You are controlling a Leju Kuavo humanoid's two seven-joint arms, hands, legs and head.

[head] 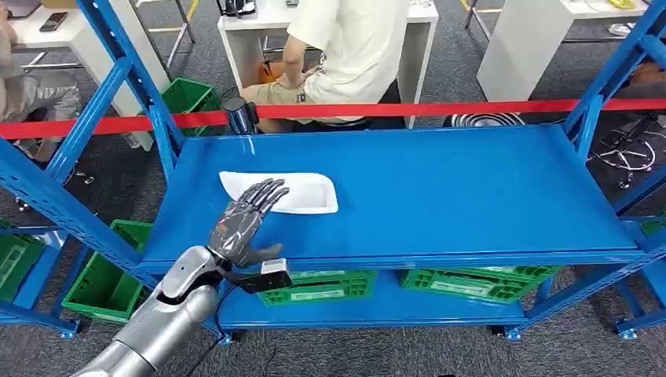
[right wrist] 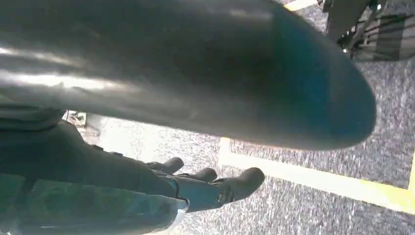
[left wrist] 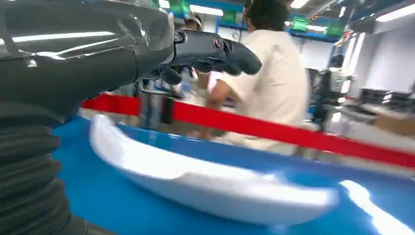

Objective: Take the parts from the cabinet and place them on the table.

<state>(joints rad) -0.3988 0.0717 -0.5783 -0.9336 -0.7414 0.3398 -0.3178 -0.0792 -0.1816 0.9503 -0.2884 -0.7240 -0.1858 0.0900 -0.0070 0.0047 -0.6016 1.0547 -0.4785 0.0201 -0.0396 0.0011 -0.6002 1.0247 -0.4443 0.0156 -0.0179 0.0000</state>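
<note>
White part: near end covered by the left hand; outline blurred in the left wrist view. Seated person: cut off by the upper edge.

Red barrier tape, seated person, green crates.

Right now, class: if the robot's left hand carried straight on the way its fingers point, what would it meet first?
Most likely the white part lying on the blue shelf. The left hand hovers open at its near edge, fingers aimed over it; how high above it they are is unclear.
</note>
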